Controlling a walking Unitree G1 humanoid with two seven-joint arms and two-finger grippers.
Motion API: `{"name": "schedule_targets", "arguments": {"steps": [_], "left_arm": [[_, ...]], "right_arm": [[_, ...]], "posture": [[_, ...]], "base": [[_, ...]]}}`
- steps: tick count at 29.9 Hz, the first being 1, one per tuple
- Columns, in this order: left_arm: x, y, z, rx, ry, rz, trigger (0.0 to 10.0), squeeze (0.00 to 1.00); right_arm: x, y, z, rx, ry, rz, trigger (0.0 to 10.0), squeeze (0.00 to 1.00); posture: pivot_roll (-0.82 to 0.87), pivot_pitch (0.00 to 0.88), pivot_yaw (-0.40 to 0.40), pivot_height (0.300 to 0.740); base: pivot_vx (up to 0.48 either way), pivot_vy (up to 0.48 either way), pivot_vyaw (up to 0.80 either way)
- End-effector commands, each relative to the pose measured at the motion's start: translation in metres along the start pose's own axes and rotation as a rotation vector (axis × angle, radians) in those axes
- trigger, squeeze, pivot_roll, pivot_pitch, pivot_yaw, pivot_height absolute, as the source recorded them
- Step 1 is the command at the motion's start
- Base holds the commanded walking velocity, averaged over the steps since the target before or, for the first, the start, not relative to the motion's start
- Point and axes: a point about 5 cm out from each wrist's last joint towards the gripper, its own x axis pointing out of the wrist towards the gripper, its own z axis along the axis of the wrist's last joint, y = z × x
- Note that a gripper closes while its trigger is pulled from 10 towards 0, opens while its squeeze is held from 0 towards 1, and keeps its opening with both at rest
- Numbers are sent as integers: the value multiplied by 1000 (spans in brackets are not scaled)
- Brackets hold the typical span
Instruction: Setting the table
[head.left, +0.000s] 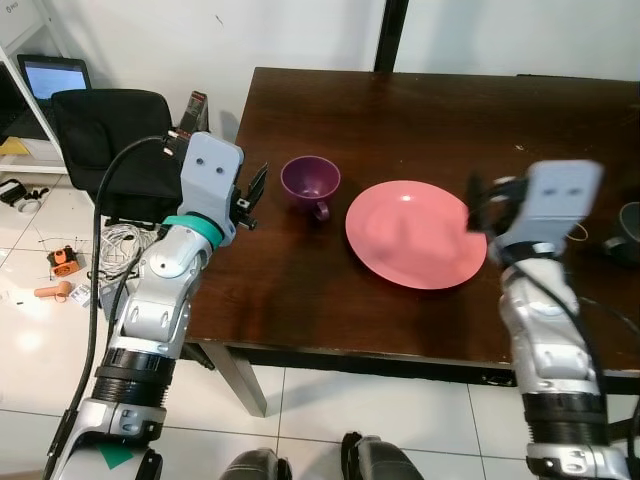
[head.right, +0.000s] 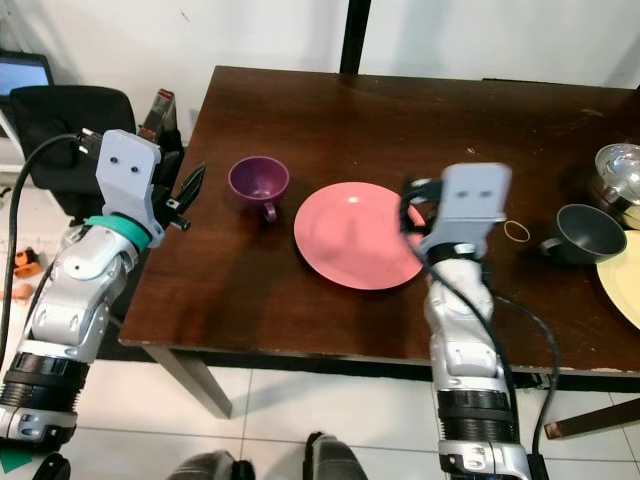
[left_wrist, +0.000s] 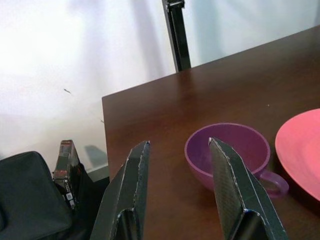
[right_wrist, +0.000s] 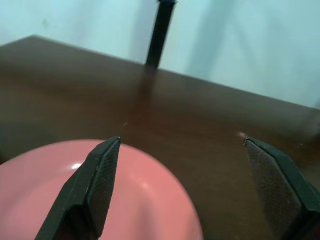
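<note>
A purple cup (head.left: 311, 182) stands upright on the dark wooden table (head.left: 300, 290), its handle toward me. Just right of it lies a pink plate (head.left: 415, 233). My left gripper (head.left: 255, 190) hovers over the table's left edge, a short way left of the cup, open and holding nothing; in the left wrist view the cup (left_wrist: 227, 152) sits just beyond its fingertips (left_wrist: 141, 155). My right gripper (head.right: 412, 212), blurred, hangs over the plate's right rim, open wide and holding nothing, with the plate (right_wrist: 100, 200) below it.
At the table's right end stand a grey cup (head.right: 580, 234), a metal bowl (head.right: 620, 170), a yellow plate (head.right: 628, 280) and a small ring (head.right: 517, 231). A black chair (head.left: 110, 130), a laptop (head.left: 52, 75) and cables (head.left: 115, 245) are on the left.
</note>
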Motion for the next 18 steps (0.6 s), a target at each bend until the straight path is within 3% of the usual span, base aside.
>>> {"name": "schedule_targets", "arguments": {"steps": [1, 3, 4, 7, 11, 18], "left_arm": [[2, 6, 3, 28, -2, -8, 10000, 0], [2, 13, 6, 35, -7, -1, 10000, 0], [2, 29, 13, 33, -14, 20, 10000, 0], [2, 36, 17, 27, -19, 25, 10000, 0], [0, 59, 35, 12, -43, 11, 10000, 0], [0, 84, 62, -6, -108, 48, 10000, 0]], "right_arm": [[10, 15, -3, -113, 22, 94, 10000, 0], [15, 23, -2, -139, 28, 139, 10000, 0], [22, 36, -1, -184, 35, 212, 10000, 0], [23, 43, -2, -215, 39, 249, 10000, 0], [24, 61, -9, -297, 70, 350, 10000, 0], [20, 65, -28, -317, 158, 367, 10000, 0]], "posture": [[31, 0, 66, 740], [31, 0, 66, 740], [44, 0, 65, 740], [44, 0, 65, 740], [54, 0, 62, 740], [73, 2, 51, 740]], "base": [[0, 0, 0], [0, 0, 0], [0, 0, 0], [0, 0, 0], [0, 0, 0], [0, 0, 0]]}}
